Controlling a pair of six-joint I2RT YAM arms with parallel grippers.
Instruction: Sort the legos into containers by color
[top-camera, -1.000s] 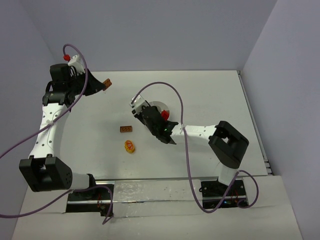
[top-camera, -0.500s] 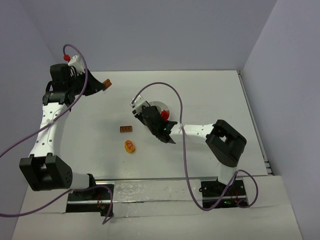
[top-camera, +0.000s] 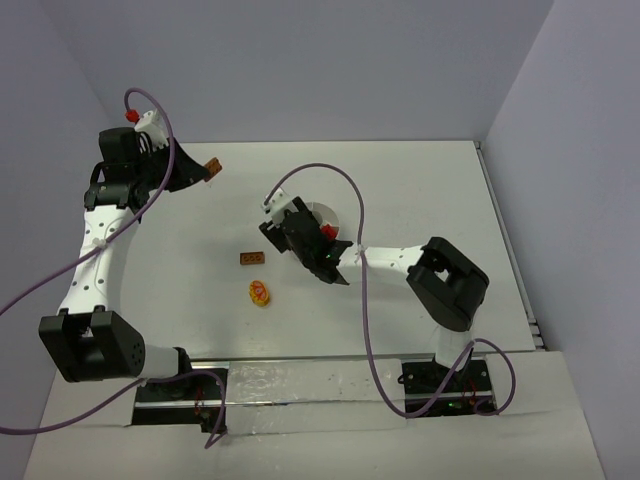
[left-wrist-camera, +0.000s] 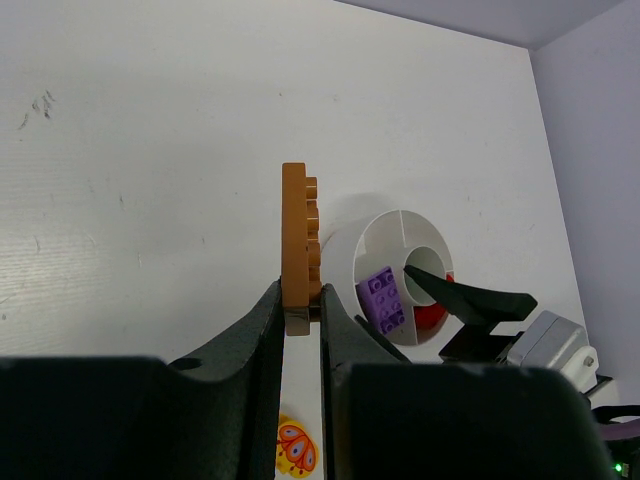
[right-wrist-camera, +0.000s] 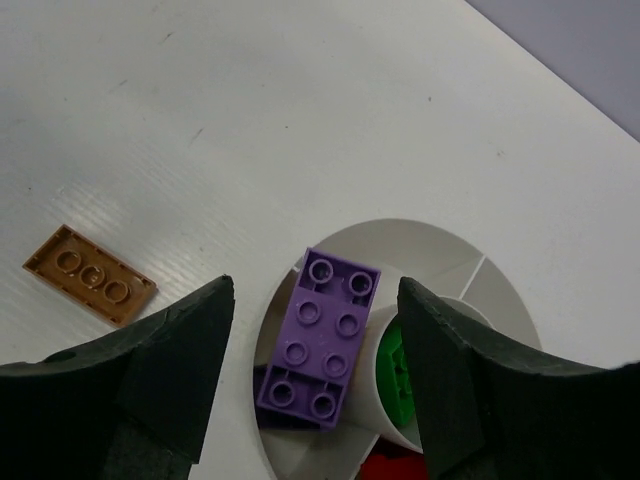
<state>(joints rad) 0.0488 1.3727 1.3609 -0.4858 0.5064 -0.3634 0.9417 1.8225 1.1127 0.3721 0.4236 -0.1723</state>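
Clenching upright orange brick (left-wrist-camera: 297, 235) in left gripper (left-wrist-camera: 300, 300); opening right gripper (right-wrist-camera: 315, 300) wider, spread over purple brick (right-wrist-camera: 322, 335) at dish's (right-wrist-camera: 430, 245) nine o'clock.

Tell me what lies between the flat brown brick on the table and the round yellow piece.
Nothing: the top view shows only bare white table between the brown brick and the yellow piece.

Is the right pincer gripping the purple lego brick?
No: the right pincer is opening, its fingers clear of the purple plastic lego brick, which lies in the white round plastic dish.
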